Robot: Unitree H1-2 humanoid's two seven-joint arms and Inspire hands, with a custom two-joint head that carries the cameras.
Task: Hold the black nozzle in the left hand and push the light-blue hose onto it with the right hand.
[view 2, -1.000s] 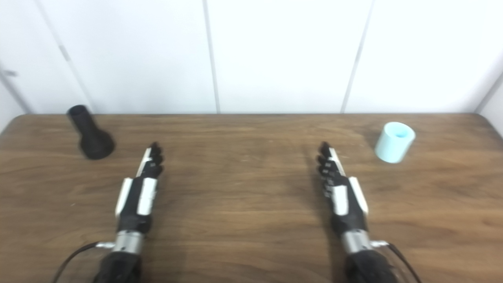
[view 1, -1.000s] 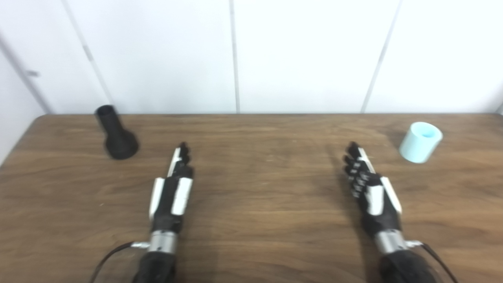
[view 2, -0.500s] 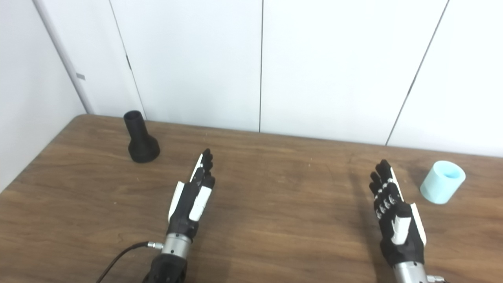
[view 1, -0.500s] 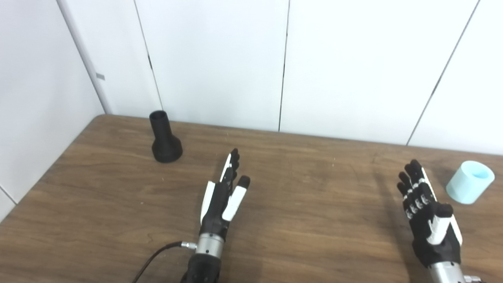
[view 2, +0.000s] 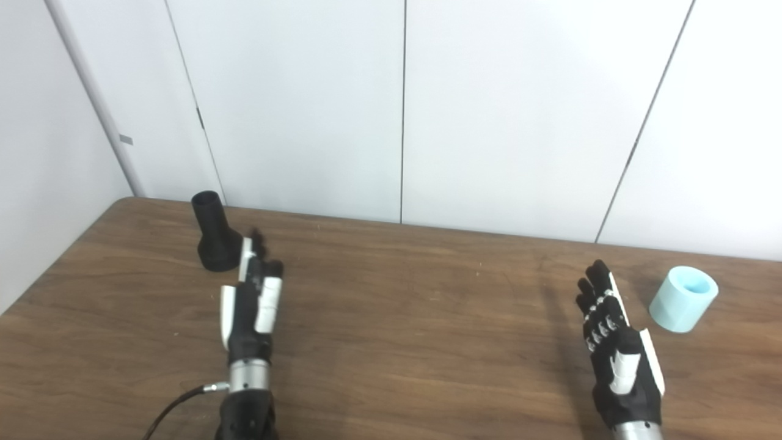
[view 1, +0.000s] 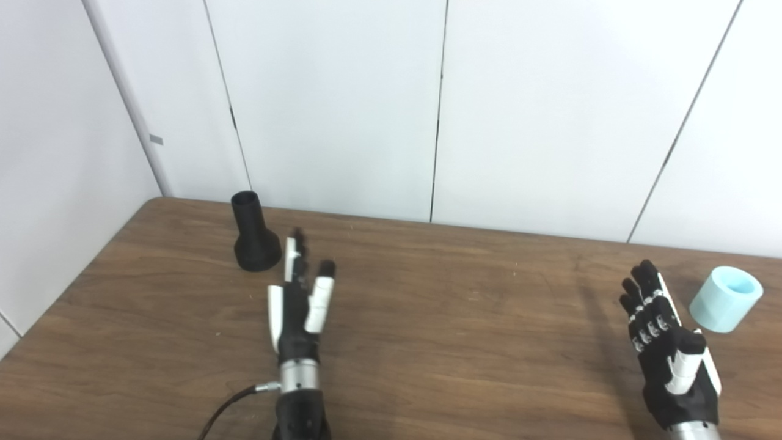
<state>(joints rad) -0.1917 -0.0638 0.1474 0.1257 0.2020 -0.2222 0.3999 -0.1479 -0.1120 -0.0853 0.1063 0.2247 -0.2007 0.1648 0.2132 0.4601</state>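
Observation:
The black nozzle (view 1: 252, 239) stands upright on its flared base at the back left of the wooden table (view 1: 464, 318). My left hand (view 1: 297, 300) is open with straight fingers, just right of and nearer than the nozzle, its fingertips close to the base without touching. The light-blue hose piece (view 1: 726, 299), a short hollow cylinder, sits at the right of the table. My right hand (view 1: 666, 346) is open, fingers spread, a short way left of the hose and holding nothing.
White wall panels (view 1: 440, 110) rise right behind the table's far edge and along its left side. A black cable (view 1: 232, 406) trails from my left wrist over the table's near part.
My left hand has swung left and forward toward the nozzle. The right hand has hardly moved. Over the last second the camera tilted up and shifted, so the whole picture changed.

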